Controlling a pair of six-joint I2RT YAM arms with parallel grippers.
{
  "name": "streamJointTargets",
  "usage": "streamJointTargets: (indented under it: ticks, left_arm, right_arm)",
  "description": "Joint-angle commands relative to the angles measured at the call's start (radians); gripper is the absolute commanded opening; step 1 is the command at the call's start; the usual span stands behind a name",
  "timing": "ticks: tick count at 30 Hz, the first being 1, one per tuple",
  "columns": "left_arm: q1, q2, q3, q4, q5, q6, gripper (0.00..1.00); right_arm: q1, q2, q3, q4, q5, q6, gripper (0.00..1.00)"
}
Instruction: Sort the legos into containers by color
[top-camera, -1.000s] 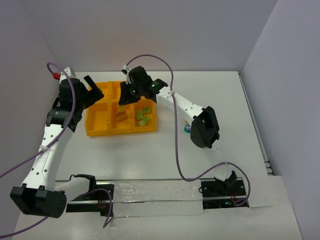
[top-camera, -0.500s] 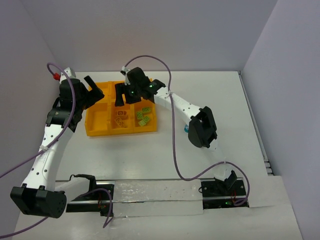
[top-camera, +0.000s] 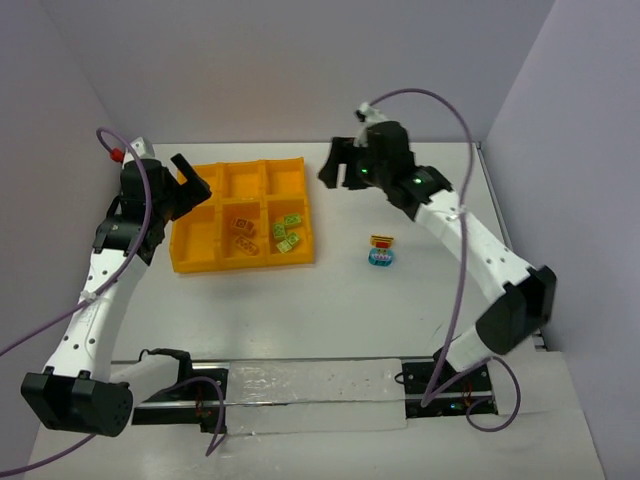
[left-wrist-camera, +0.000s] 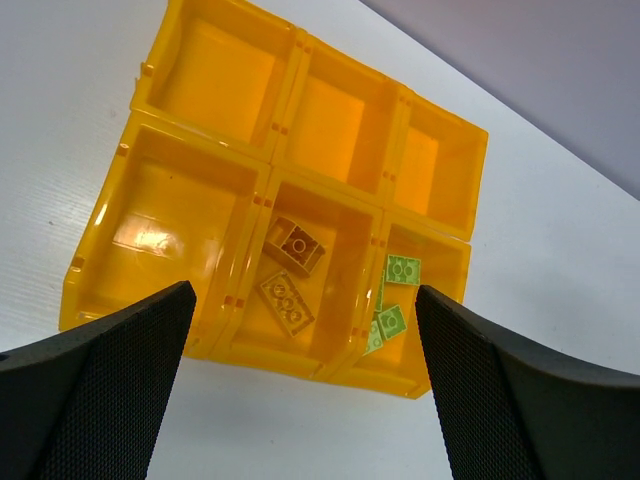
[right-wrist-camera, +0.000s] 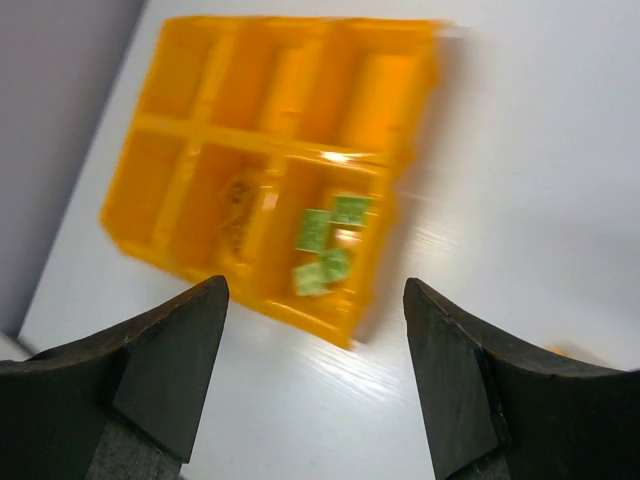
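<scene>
The white surface (top-camera: 300, 320) lies open right of and before the orange tray (top-camera: 240, 266). The left pincer (left-wrist-camera: 300, 395) over the tray's left edge and the right pincer (right-wrist-camera: 315, 365) past its far right corner are both spread and hold nothing. Green legos (top-camera: 287, 232) lie in the near-right compartment. Translucent brown legos (top-camera: 243, 232) in the near-middle one barely stand out. A small stack (top-camera: 381, 251) stands apart.

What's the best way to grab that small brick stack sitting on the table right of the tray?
Take the brick stack by its opposite side walls, coming straight down with the open right hand. It stands alone on the table, so both sides look free.
</scene>
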Motion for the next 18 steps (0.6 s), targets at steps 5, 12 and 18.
streamJointTargets:
  ticks: [5, 12, 18]
  left_arm:
    - [-0.172, 0.100, 0.076, 0.025, -0.056, 0.008, 0.99]
    - [-0.232, 0.172, 0.086, 0.072, 0.006, -0.005, 0.99]
    - [-0.245, 0.174, 0.079, 0.075, 0.009, -0.008, 0.99]
  right_arm:
    - [-0.200, -0.232, -0.411, 0.004, 0.112, 0.029, 0.81]
    - [-0.311, -0.169, -0.546, 0.052, 0.053, 0.032, 0.82]
    - [-0.315, 0.001, -0.503, 0.068, -0.009, 0.016, 0.85]
